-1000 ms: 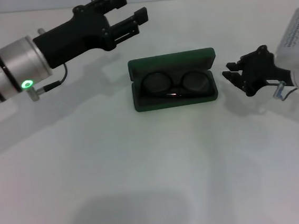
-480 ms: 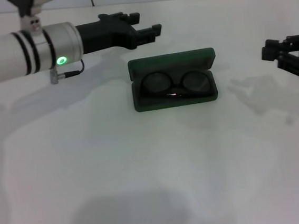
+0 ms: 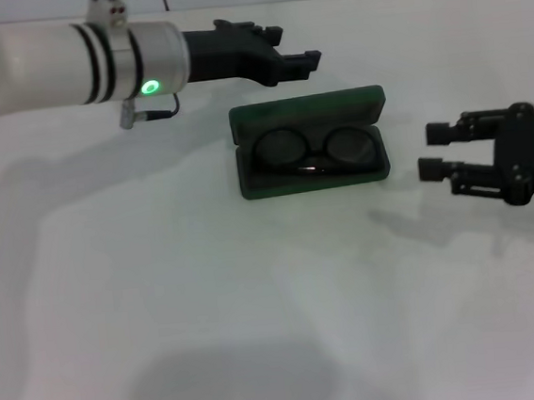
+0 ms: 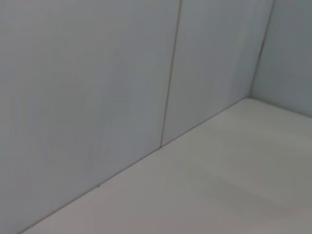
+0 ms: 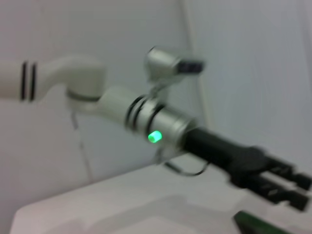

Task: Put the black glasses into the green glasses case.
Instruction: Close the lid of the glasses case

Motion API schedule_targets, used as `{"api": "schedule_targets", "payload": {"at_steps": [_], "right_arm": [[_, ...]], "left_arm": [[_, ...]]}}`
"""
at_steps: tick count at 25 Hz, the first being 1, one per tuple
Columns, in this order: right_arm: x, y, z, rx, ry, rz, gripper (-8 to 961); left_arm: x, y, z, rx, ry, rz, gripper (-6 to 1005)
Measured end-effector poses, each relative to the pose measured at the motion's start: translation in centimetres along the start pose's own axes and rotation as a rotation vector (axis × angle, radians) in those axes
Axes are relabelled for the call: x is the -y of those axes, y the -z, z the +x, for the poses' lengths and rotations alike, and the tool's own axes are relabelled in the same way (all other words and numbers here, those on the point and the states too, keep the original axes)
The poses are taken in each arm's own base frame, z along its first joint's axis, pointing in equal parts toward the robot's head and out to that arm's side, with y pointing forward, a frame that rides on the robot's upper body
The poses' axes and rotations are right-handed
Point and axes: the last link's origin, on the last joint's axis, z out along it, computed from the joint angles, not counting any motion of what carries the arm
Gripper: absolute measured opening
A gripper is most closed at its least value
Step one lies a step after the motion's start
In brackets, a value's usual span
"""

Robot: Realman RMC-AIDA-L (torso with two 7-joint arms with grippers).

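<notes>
Currently, the dark green rectangular hard clamshell glasses case (image 3: 310, 144) is seen lying open near the middle of the white table (image 3: 261, 333), with its lid raised at the far side. The thin black-framed glasses (image 3: 314, 148) are located inside the case's lower half, both rounded lenses lying side by side on the dark lining and a folded temple arm running below them. The left gripper (image 3: 292, 51), a black two-fingered claw on a white and silver arm bearing a lit green indicator ring, is held above the table beyond the case's far left corner; its fingers are shown apart with a wide gap between them, and nothing is held. No contact with the case is made. The right gripper (image 3: 436, 152), a black claw, is positioned to the right of the case, close to it but apart from it, with its fingers pointed toward the case; they are slightly apart and are empty. In the right wrist view, the left arm is shown against a pale wall, its black gripper (image 5: 292, 187) extended above a green edge of the case (image 5: 256, 225). In the left wrist view, only a pale panelled wall (image 4: 97, 87) and the table surface (image 4: 219, 185) are shown.
</notes>
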Motion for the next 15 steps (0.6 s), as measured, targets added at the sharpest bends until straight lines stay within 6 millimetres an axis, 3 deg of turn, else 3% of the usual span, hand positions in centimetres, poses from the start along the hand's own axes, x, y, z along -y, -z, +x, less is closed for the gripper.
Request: {"api": "schedule_targets", "payload": {"at_steps": [6,15], "right_arm": [[0.14,-0.58,0.48,-0.022,-0.01,0.008,467],[0.1,-0.97,0.65,-0.038,0.0,-0.003,479]], "left_arm": [[-0.88,-1.0,-0.07,0.049,-0.055,-0.012,724],[-0.16,-1.18,-0.4,0.054,-0.049,0.054,724]]}}
